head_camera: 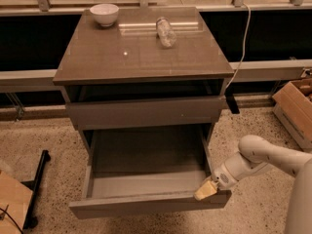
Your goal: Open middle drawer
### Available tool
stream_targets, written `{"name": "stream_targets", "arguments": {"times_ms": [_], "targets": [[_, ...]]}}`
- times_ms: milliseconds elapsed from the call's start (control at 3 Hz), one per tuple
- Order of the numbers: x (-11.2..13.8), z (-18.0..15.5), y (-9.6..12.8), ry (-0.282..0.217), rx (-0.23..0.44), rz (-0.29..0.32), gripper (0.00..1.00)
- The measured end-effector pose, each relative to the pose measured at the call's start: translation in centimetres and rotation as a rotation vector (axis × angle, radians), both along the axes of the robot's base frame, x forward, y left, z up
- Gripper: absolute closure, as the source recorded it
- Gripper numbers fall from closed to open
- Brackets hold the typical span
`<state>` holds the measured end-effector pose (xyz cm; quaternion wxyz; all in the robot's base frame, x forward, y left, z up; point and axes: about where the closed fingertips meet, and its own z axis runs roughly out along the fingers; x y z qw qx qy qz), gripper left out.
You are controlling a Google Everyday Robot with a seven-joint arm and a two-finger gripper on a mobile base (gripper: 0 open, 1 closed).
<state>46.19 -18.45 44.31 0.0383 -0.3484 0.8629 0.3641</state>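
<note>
The middle drawer (pixel 146 204) is pulled well out of the glossy grey-brown cabinet (pixel 141 57), and its wide, shallow box (pixel 146 152) looks empty. Its plain flat front faces the camera at the bottom of the view. My gripper (pixel 207 189), with cream-coloured tips, sits at the top right corner of that front, touching its upper edge. My white arm (pixel 263 157) reaches in from the right. The drawer above (pixel 146 112) shows its front just under the cabinet top. The lowest drawer is hidden beneath the open one.
A white bowl (pixel 104 13) and a clear bottle lying on its side (pixel 166 31) rest on the cabinet top. A cardboard box (pixel 295 106) stands on the floor at right. A black stand (pixel 35 189) and more cardboard (pixel 10 201) are at lower left.
</note>
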Motion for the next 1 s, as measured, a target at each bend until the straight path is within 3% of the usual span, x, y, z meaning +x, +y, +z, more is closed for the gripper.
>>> {"name": "stream_targets", "arguments": {"times_ms": [333, 667, 1000], "targets": [[0.1, 0.0, 0.0, 0.0, 0.0, 0.0, 0.87], [-0.9, 0.1, -0.2, 0.024, -0.003, 0.013, 0.86], [-0.9, 0.3, -0.2, 0.024, -0.003, 0.013, 0.63]]}}
